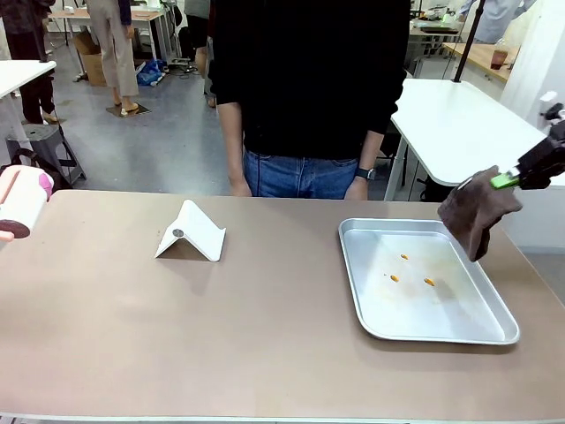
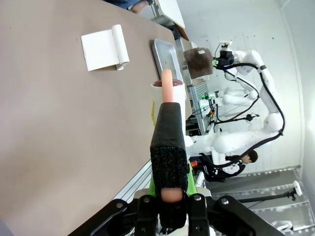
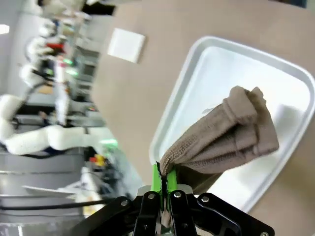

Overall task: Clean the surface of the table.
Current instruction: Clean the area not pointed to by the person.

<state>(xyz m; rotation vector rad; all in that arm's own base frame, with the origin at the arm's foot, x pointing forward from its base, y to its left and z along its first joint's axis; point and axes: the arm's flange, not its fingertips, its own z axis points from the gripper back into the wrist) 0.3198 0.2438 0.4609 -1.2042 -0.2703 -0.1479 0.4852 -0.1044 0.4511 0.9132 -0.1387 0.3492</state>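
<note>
A wide tan-brown surface [image 1: 265, 336] fills the lower part of the front view, running from the left edge of the picture to the right; the right end effector [image 1: 505, 181] comes in from the right edge, raised above the surface, its green pads pressed together on the top of a brown cloth [image 1: 477, 210]; the cloth hangs down in loose folds over the far right corner of a shiny metal tray [image 1: 353, 265], and whether its lower tip touches the tray cannot be told; the left wrist view shows the right arm [image 2: 268, 78] arched high with its elbow bent and its wrist reaching toward the tray; three small orange bits [image 1: 429, 282] lie inside the tray, near its middle; the left end effector [image 2: 167, 113] is clamped on the pink stem of a white and pink object [image 1: 23, 203], which sits at the far left of the front view over the surface's left end; a white folded stand [image 1: 190, 234] rests on the surface left of centre, well apart from the tray; a person in a dark top stands at the far side, one hand [image 1: 357, 188] with a wristwatch and the other hand [image 1: 239, 188] both hanging at the surface's far edge.
</note>
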